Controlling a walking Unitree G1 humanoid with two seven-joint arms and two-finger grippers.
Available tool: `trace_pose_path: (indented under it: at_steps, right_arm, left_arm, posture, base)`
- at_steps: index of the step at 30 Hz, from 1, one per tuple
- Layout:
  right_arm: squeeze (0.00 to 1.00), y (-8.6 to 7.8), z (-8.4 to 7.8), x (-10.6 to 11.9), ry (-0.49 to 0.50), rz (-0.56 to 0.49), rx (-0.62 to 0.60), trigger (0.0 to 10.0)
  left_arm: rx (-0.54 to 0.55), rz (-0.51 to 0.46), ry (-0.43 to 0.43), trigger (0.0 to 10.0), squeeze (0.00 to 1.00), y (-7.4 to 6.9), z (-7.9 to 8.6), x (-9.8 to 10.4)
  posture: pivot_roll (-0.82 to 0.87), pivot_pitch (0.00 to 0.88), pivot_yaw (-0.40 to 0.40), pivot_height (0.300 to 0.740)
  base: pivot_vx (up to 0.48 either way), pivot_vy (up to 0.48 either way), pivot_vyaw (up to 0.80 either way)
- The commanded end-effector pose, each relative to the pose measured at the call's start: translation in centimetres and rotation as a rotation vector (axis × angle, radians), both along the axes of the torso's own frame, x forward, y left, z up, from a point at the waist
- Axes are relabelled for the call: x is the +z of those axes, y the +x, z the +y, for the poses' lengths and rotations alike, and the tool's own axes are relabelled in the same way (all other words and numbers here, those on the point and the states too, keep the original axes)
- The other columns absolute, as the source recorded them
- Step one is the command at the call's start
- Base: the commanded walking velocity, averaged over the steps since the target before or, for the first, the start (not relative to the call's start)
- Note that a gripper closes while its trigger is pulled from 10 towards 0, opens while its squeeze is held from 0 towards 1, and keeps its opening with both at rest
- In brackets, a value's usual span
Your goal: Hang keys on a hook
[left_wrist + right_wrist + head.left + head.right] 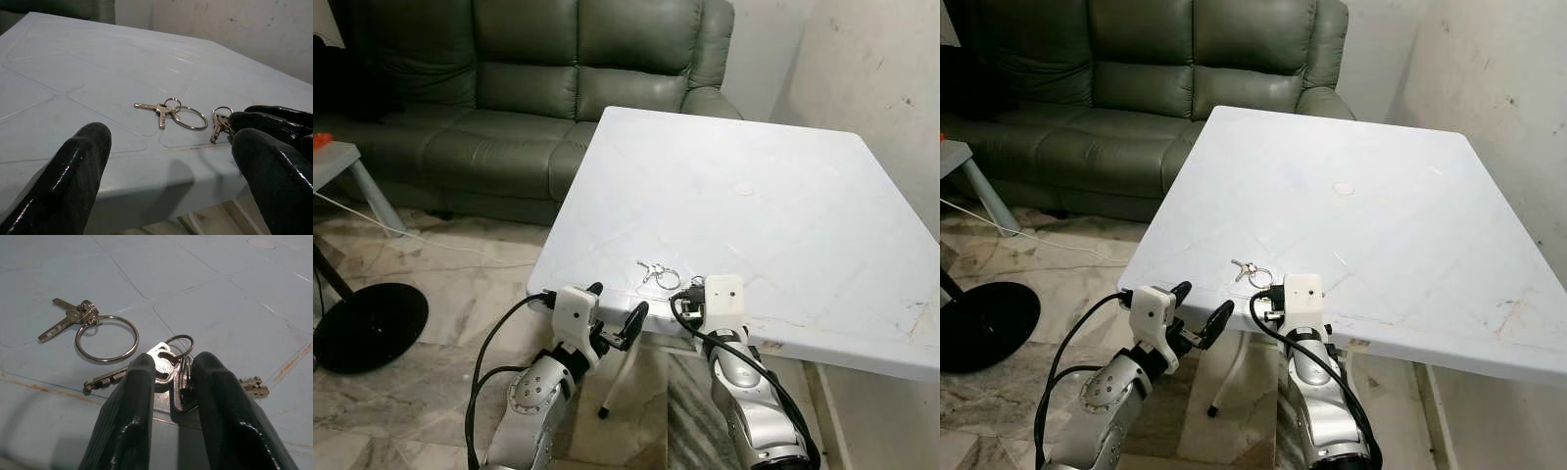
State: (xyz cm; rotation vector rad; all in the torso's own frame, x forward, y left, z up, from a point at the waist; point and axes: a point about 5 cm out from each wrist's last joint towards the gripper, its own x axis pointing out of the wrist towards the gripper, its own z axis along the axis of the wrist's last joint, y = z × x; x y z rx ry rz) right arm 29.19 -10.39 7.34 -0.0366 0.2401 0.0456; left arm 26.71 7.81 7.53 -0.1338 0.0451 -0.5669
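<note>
At the near edge of the white table point(783, 196), seen from the head camera, a bunch of keys point(658, 272) on a large ring lies flat, close to the rim. The right gripper point(689, 292) reaches onto the tabletop just beside that ring, while the left gripper point(616, 315) hovers off the table's edge, apart from the keys, with its fingers spread wide. A green sofa point(529, 88) stands behind the table; no hook can be made out.

Along the left wrist's fingers, the large ring and its keys rest untouched on the surface, with a second, smaller bunch point(218, 122) beside the right gripper's black tips.

Along the right wrist's fingers point(132, 401), that smaller bunch point(168, 367) sits between the two pads, which are pressed in on its keys.

By my reading, the pickup is only just beginning: nothing is lifted, and carrying and hanging remain.
</note>
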Motion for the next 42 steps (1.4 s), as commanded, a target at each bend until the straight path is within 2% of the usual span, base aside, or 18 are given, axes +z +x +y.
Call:
trace_pose_path:
  at_steps: [1, 24, 27, 28, 29, 30, 31, 34, 35, 37, 38, 42]
  right_arm:
    - [0.0, 0.2, 0.1, 0.0, 0.004, 0.002, -0.013, 0.0]
    - [0.0, 0.4, 0.0, 0.0, 0.014, -0.002, -0.031, 0.0]
    - [0.0, 0.7, -0.6, 0.4, 0.005, -0.041, -0.063, 0.0]
    - [0.0, 0.7, -0.7, 0.7, 0.021, -0.07, -0.061, 2.7]
    - [0.0, 0.7, -0.8, 0.9, 0.032, -0.091, -0.059, 9.3]
    - [0.0, 0.7, -0.8, 0.9, 0.032, -0.091, -0.059, 9.3]
    - [0.0, 0.8, -0.9, 1.1, 0.051, -0.103, -0.05, 10.0]
    - [0.0, 0.9, -1.3, 2.0, 0.137, -0.167, -0.013, 10.0]
    - [0.0, 0.9, -1.3, 2.0, 0.137, -0.167, -0.013, 10.0]
    - [0.0, 0.7, -1.7, 3.2, 0.195, -0.267, 0.021, 10.0]
    - [0.0, 0.3, -1.8, 4.4, 0.242, -0.373, 0.082, 10.0]
    - [0.0, -0.1, -2.3, 5.2, 0.262, -0.439, 0.085, 10.0]
  left_arm:
    - [-0.005, -0.002, 0.002, 10.0, 0.0, -0.1, -0.1, 0.2]
    - [0.0, -0.007, 0.001, 10.0, 0.0, 0.0, -0.2, 0.4]
    - [0.007, -0.012, 0.002, 10.0, 0.0, 0.1, -0.2, 0.4]
    - [0.009, -0.012, 0.001, 10.0, 0.0, 0.1, -0.2, 0.4]
    - [0.01, -0.012, 0.001, 10.0, 0.0, 0.1, -0.2, 0.4]
    - [0.01, -0.012, 0.001, 10.0, 0.0, 0.1, -0.2, 0.4]
    - [0.013, -0.011, -0.001, 10.0, 0.0, 0.2, -0.1, 0.4]
    - [0.018, -0.012, -0.004, 10.0, 0.0, 0.3, -0.1, 0.5]
    - [0.018, -0.012, -0.004, 10.0, 0.0, 0.3, -0.1, 0.5]
    - [0.025, -0.015, -0.008, 10.0, 0.0, 0.5, 0.0, 0.6]
    - [0.036, -0.021, -0.021, 10.0, 0.0, 0.7, 0.1, 0.9]
    - [0.068, -0.036, -0.061, 10.0, 0.0, 1.4, 0.7, 1.7]
  posture:
    - [0.0, 0.019, -0.066, 0.74]
    - [0.0, 0.018, -0.066, 0.74]
    - [0.0, 0.018, -0.066, 0.74]
    - [0.0, 0.016, -0.068, 0.74]
    - [0.0, 0.016, -0.068, 0.74]
    - [0.0, 0.016, -0.068, 0.74]
    - [0.0, 0.015, -0.068, 0.74]
    - [0.0, 0.01, -0.069, 0.74]
    - [0.0, 0.01, -0.069, 0.74]
    - [0.0, 0.01, -0.069, 0.74]
    - [0.0, 0.005, -0.069, 0.74]
    - [0.0, 0.0, -0.07, 0.74]
  base:
    - [0.0, 0.0, 0.0]
    - [0.0, 0.0, 0.0]
    - [0.0, 0.0, 0.0]
    - [0.0, 0.0, 0.0]
    - [0.0, 0.0, 0.0]
    - [0.0, 0.0, 0.0]
    - [0.0, 0.0, 0.0]
    - [0.0, 0.0, 0.0]
    - [0.0, 0.0, 0.0]
    - [0.0, 0.0, 0.0]
    - [0.0, 0.0, 0.0]
    - [0.0, 0.0, 0.0]
